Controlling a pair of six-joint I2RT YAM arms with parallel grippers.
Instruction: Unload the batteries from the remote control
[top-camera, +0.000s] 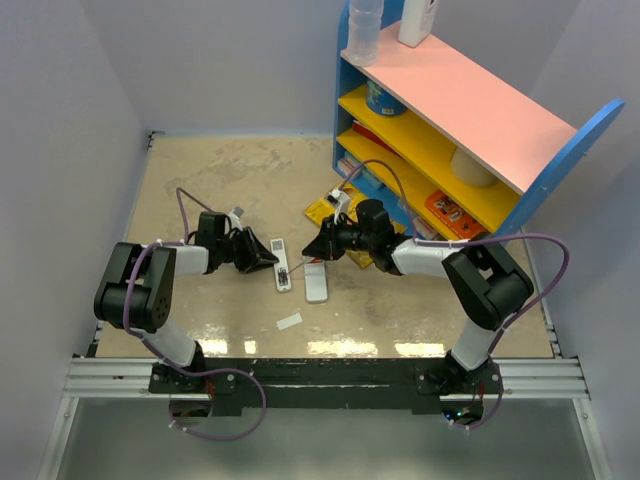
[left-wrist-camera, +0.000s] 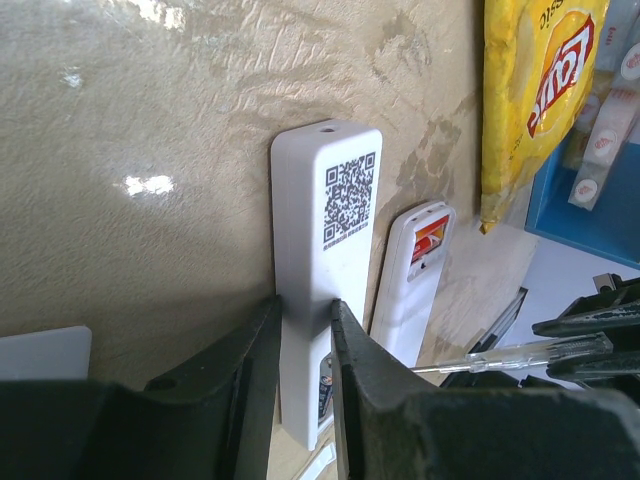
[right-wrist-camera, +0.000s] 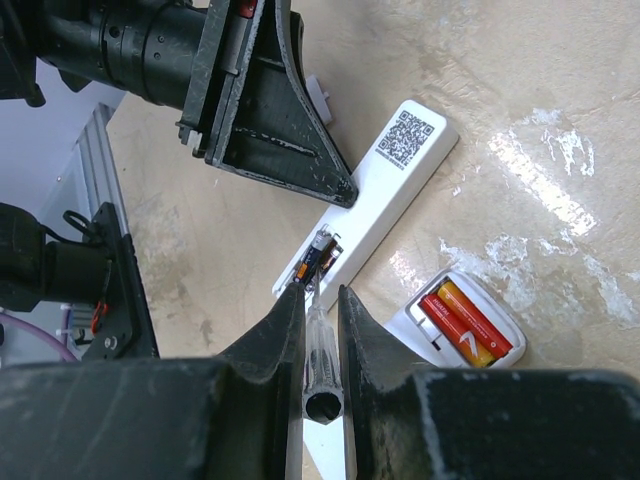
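Note:
The remote control (right-wrist-camera: 412, 325) lies back up with its compartment open, and two red and orange batteries (right-wrist-camera: 465, 320) sit side by side in it. In the top view the remote control (top-camera: 317, 282) lies just right of a narrower white bar (top-camera: 283, 265) with a QR code. My left gripper (left-wrist-camera: 305, 310) is shut on that white bar (left-wrist-camera: 325, 220), pinning it on the table. My right gripper (right-wrist-camera: 320, 295) is shut on a clear-handled screwdriver (right-wrist-camera: 318, 360). Its tip rests at the bar's own open slot, where a dark battery shows.
A yellow chips bag (top-camera: 325, 210) lies behind the two devices, at the foot of the blue shelf unit (top-camera: 450, 130) on the right. A small white scrap (top-camera: 289, 321) lies nearer the front edge. The two grippers are close together over the devices.

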